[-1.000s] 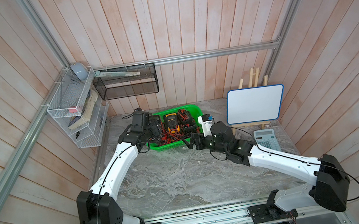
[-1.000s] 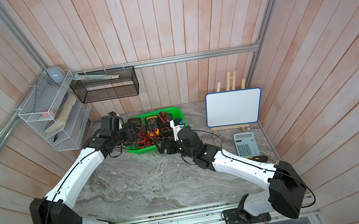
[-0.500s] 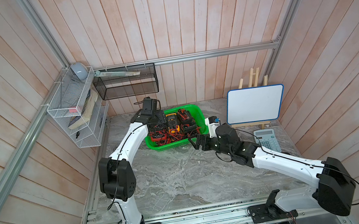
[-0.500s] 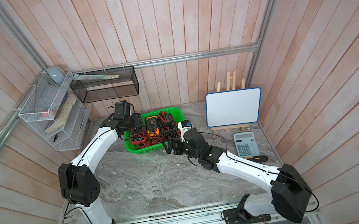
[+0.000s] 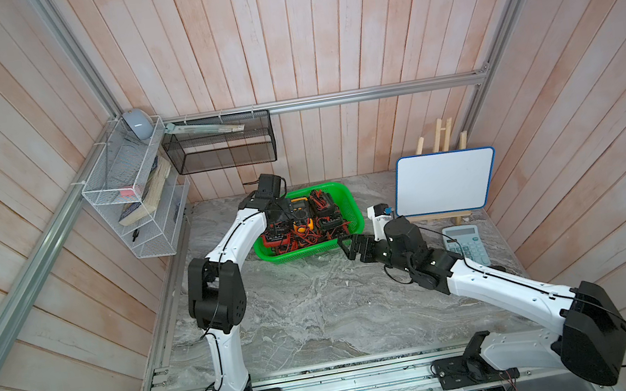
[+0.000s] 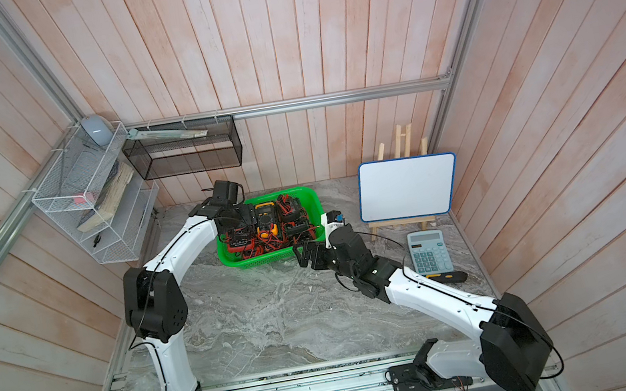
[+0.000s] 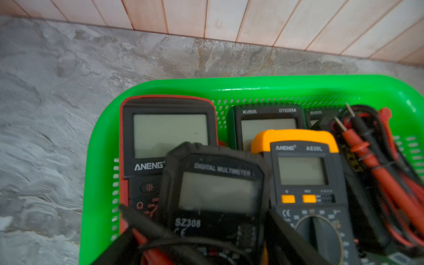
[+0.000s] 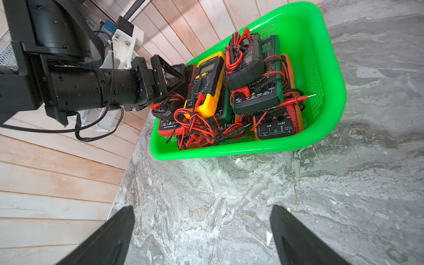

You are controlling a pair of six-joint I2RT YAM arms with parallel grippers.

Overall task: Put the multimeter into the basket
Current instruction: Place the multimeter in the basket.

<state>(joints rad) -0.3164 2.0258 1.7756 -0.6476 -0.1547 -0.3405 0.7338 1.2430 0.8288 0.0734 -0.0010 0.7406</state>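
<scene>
The green basket (image 5: 352,209) (image 6: 316,204) stands at the back of the table, full of several multimeters and red and black leads. My left gripper (image 5: 281,214) (image 6: 246,221) hovers over its left part. In the left wrist view the basket (image 7: 103,142) fills the middle and right. There my left gripper (image 7: 195,210) is open, its fingers on either side of a black multimeter (image 7: 215,195) that lies on the pile beside a yellow one (image 7: 302,169). My right gripper (image 5: 346,244) (image 8: 202,208) is open and empty over bare table, just in front of the basket (image 8: 332,68).
A whiteboard on an easel (image 5: 443,181) and a calculator (image 5: 466,245) stand to the right of the basket. A white wire rack (image 5: 136,206) and a black mesh bin (image 5: 219,143) hang on the walls at the back left. Probe tips stick up from the pile.
My left arm has lowered the gripper and swung it from the basket's left edge in over the pile, and its jaws have opened. My right gripper has moved a little down and to the right.
</scene>
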